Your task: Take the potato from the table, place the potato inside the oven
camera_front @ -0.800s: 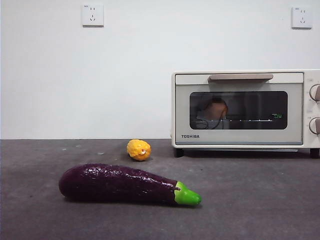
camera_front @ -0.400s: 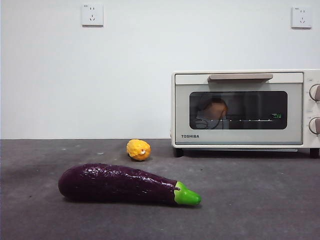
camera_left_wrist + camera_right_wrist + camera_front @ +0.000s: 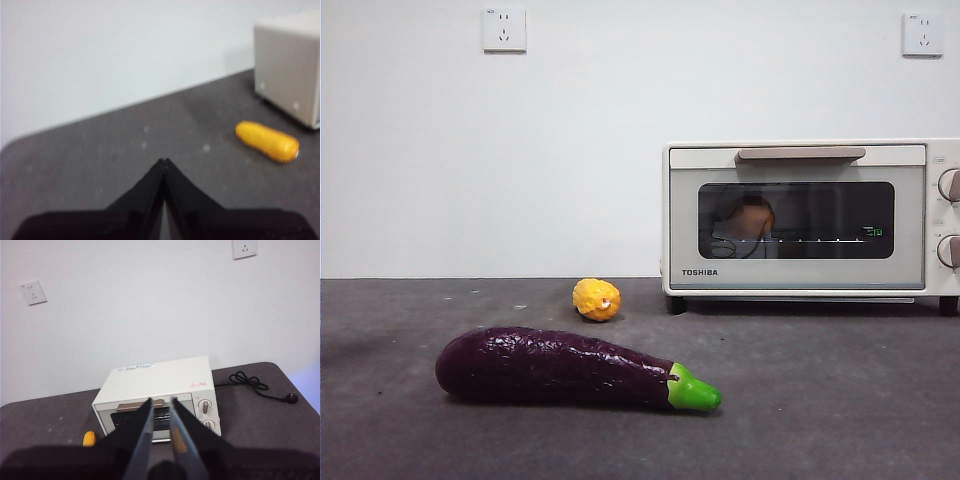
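White wall with two sockets (image 3: 504, 30) stands behind the dark grey table (image 3: 820, 400). On the right side of the front view sits the cream oven (image 3: 800, 215). Its door is shut and the beige handle (image 3: 801, 155) lies flat against the front. Through the dark glass a roundish orange-brown shape shows on the rack, and I take it for the potato (image 3: 752, 214). It is dim behind the glass, so I cannot say exactly how it lies. No potato is on the table. Only the purple eggplant (image 3: 560, 367) lies near the front, and the small yellow lump (image 3: 597, 299) sits farther back, beside the left corner of the oven.

Neither arm appears in the front view. The left gripper (image 3: 164, 161) is clenched, its jaws meet at the tips, and it holds nothing above bare table, with the yellow lump well apart from it. The right gripper (image 3: 161, 405) is high and looks down at the oven from a distance. Its jaws stand a narrow gap apart and nothing is between them.

By my judgement the placing is finished, and what is left is only to hold both arms away. To do this well, the arms should travel high and slowly, so that they do not touch the handle or the knobs. They should also not brush the eggplant, because a long smooth thing rolls easily. Nothing more needs a grasp, and the lump is not the target.
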